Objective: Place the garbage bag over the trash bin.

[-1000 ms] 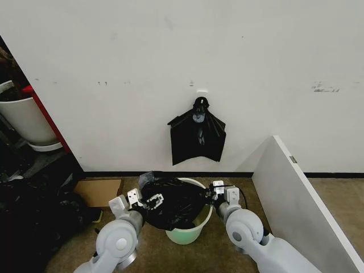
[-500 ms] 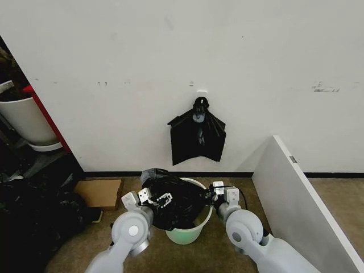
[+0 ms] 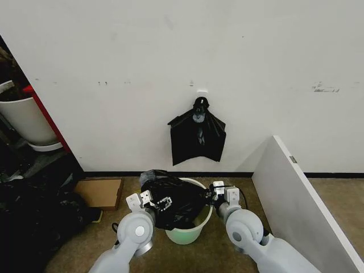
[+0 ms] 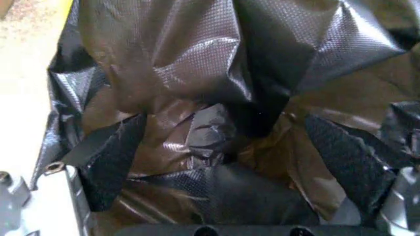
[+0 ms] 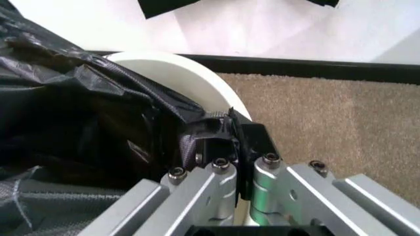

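— Down on the floor against the white wall [image 3: 256, 68], what sits between the two arms?

— That is the trash bin [image 3: 190, 232], a small cream-white bucket, with the garbage bag [image 3: 176, 200] bunched over its mouth. Black plastic heaps above the rim on the robot's left side and hangs down into the bucket, while the near wall and part of the far rim remain bare.

— Where is the left claw [image 3: 161, 201]?

— Over the left part of the bin's mouth, reaching into the plastic. Its wrist camera shows the two dark fingers [image 4: 111, 160] spread wide apart, with folds of bag film [image 4: 196, 132] lying loosely between them; nothing is pinched there, so it is released.

— And the right claw [image 5: 220, 132]?

— At the bin's right rim [image 5: 190, 78]. Its wrist camera shows the fingers drawn together, clenched on the edge of the bag just at the rim, so it is grasping the garbage bag.

— Anything else around?

— A flat bunch of black bags [image 3: 198, 138] hangs from a hook on the wall above the bin. A cardboard piece [image 3: 99, 192] lies on the floor to the robot's left, and a white panel [image 3: 296, 199] stands at its right.
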### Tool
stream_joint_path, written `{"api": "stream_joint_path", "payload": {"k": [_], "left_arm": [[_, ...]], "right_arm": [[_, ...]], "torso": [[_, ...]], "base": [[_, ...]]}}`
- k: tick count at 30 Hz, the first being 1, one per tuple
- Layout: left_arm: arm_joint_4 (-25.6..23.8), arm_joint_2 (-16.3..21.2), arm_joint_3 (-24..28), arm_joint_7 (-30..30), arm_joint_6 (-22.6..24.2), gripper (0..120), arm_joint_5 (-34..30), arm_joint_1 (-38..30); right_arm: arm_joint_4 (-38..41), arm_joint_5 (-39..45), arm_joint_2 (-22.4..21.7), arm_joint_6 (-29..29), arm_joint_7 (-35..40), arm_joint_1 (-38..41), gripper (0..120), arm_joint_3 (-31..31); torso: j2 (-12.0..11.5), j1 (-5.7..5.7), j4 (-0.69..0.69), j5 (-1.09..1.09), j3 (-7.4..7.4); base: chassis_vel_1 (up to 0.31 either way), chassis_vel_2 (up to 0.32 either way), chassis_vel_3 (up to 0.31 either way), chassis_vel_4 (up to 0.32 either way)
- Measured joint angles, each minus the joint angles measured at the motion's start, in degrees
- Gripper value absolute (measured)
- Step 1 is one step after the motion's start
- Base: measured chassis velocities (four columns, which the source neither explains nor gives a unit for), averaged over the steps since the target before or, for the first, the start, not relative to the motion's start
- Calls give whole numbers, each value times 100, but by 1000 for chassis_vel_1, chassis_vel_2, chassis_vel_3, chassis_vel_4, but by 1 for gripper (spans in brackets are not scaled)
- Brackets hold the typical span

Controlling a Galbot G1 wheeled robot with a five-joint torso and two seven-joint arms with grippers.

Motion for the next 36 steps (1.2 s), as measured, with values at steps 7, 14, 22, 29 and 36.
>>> {"api": "stream_joint_path", "payload": {"k": [7,14,22,29,36], "left_arm": [[278,-161,166,-153,105,94,79,-254],[587,-313,272,-455,158,79,82,-547],[809,-378,258,-686,264,51,-180,-675],[979,-399,244,-722,300,26,-272,-738],[940,-310,227,-651,211,3,-300,-723]], "right_arm": [[-8,-2,15,1,-11,-8,0,-5],[-33,-5,23,2,-27,-5,0,2],[-54,-10,29,6,-56,-7,0,12],[-87,-3,64,7,-65,13,0,8],[-83,-30,68,28,-85,-32,0,33]], "torso": [[0,0,0,0,0],[0,0,-1,0,0],[0,0,0,0,0],[0,0,0,0,0],[0,0,-1,-1,0]], "base": [[0,0,0,0],[0,0,0,0],[0,0,0,0],[0,0,0,0],[0,0,0,0]]}}
